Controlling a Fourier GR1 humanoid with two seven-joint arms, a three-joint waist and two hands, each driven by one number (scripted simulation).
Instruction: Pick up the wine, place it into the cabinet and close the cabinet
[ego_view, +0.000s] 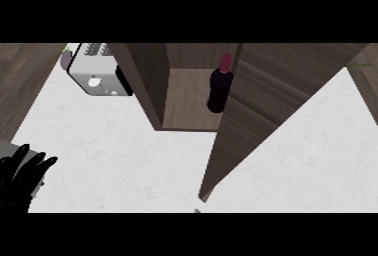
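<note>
The wine bottle (218, 87), dark with a red top, stands upright inside the cabinet (192, 112) on its wooden shelf, near the right side. The cabinet door (255, 115) stands wide out toward me and hides part of the cabinet's right side. My left hand (21, 176) rests at the lower left edge, fingers bent and pointing up, far from the bottle. My right hand does not show in this view.
A white toaster (96, 75) sits on the white counter (111, 155) just left of the cabinet's side wall. A wooden floor runs along the far left and far right.
</note>
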